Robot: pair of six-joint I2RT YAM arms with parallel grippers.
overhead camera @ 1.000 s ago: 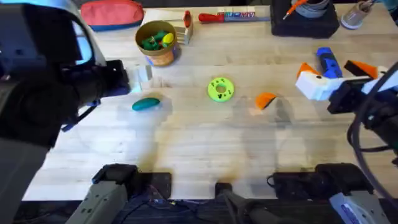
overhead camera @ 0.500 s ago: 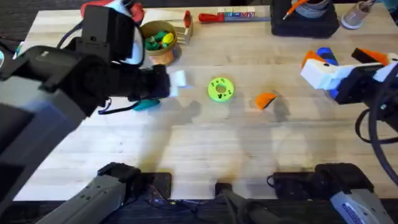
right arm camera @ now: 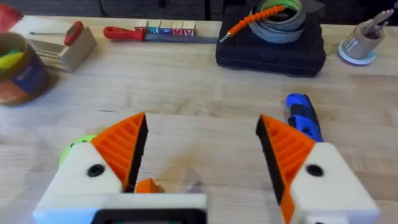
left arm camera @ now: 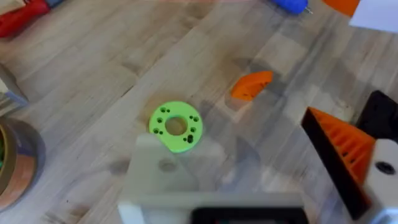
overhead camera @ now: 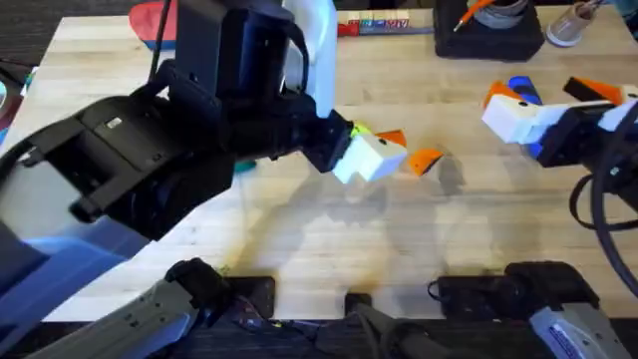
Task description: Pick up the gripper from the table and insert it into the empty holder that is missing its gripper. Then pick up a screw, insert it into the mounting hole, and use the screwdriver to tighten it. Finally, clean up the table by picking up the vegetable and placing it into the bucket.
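Look first to the loose orange wedge (overhead camera: 427,161), flat on the table (overhead camera: 299,239), ungrasped, near the lime-green disc (left arm camera: 176,126); just beside it, note the left end effector (left arm camera: 249,155), spread wide and holding nothing, with an orange ribbed finger (left arm camera: 341,142) on one side and only the bare white holder (left arm camera: 166,171) on the other; farther right, note the right end effector (right arm camera: 202,143), also wide and empty, hovering close to the blue screwdriver (right arm camera: 303,115).

Judging by this: first step in hand, the pick-up of the wedge, not yet made; nothing inserted, no screw driven, no tidying done. Next, probably: lower onto the wedge, close across its faces, lift without tipping; likely work for the right end effector, given both fingers there; then line up with the bare holder.

Beyond, find the bucket (right arm camera: 18,68) toward the far left of the table, with yellow and green bits inside, too cropped to name; along the back edge, a tan cup (right arm camera: 360,43) with thin things standing in it.
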